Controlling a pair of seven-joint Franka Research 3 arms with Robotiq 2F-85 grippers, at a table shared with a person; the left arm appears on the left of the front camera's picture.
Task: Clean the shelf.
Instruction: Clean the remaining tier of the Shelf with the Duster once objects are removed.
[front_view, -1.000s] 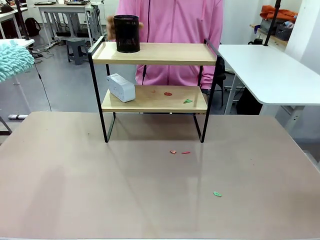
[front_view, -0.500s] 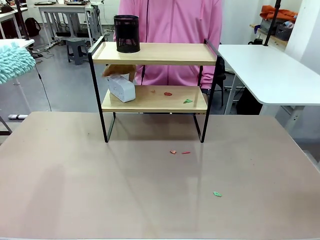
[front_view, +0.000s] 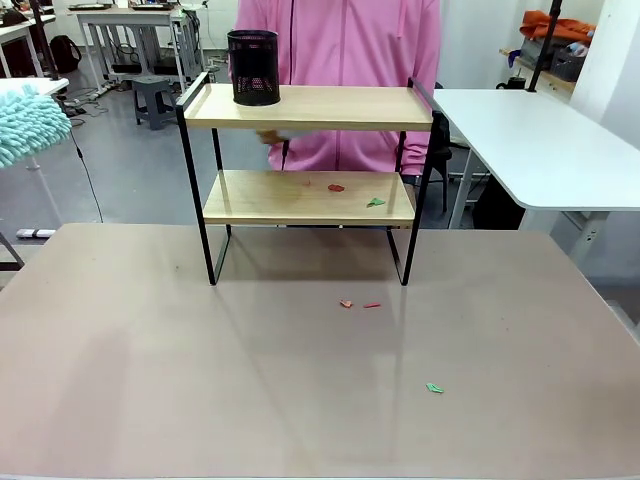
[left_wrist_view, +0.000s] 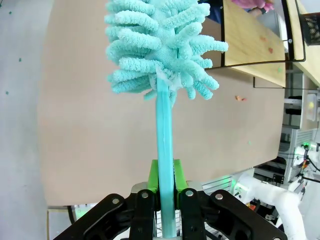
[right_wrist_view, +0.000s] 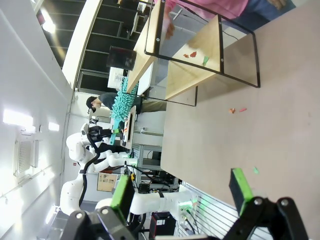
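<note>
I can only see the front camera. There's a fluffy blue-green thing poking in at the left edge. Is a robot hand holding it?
Observer: Yes. The left wrist view shows the left gripper shut on the duster. Its green pads clamp the teal handle from both sides.
Operator: Is the other hand holding something too?
Observer: No. In the right wrist view the right gripper is open, with nothing between its fingers. It hangs over the table, and the shelf is farther off.
</note>
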